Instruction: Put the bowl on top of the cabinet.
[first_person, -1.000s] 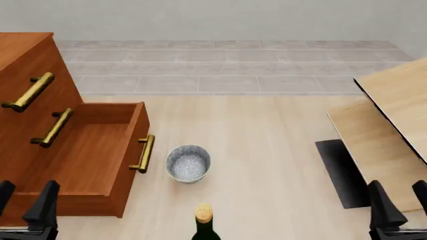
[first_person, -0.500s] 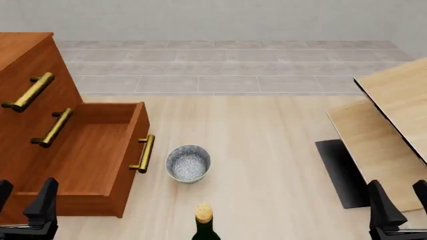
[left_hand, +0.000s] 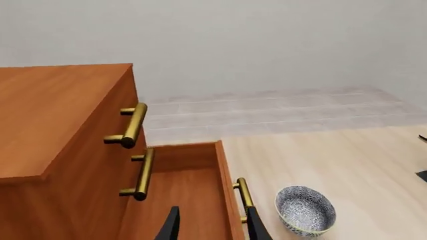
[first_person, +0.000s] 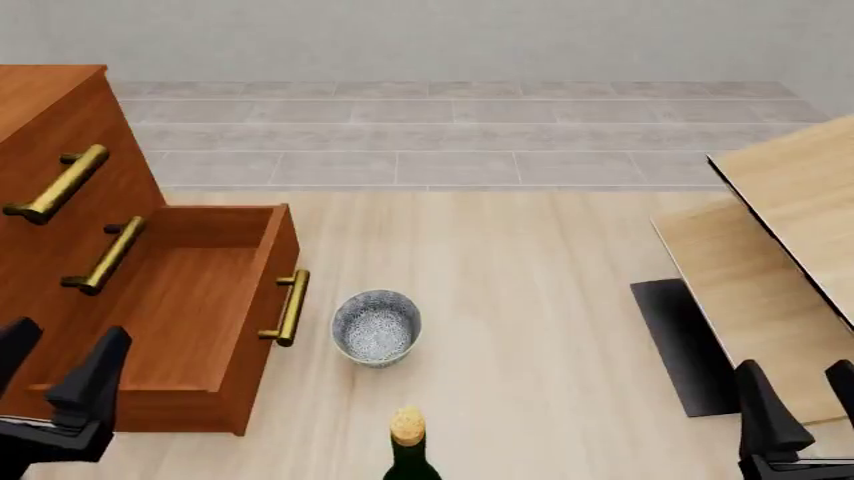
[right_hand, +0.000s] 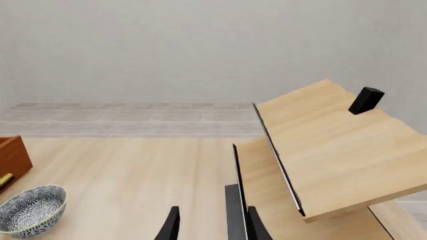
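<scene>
Speckled grey-blue bowl (first_person: 376, 326) on the table, just beside cabinet (first_person: 80, 230) open-drawer handle, bottle (first_person: 408, 448) cropped at near edge, cabinet top only in left wrist view, left gripper (first_person: 60, 375) and right gripper (first_person: 801, 400) both released, empty.

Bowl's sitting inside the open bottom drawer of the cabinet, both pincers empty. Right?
Not quite. The bowl isn't in the drawer; it stands on the table just outside it, beside the drawer's brass handle, as the front view shows. The rest holds: the cabinet's bottom drawer is open, and the left pincer and right pincer hold nothing.
</scene>
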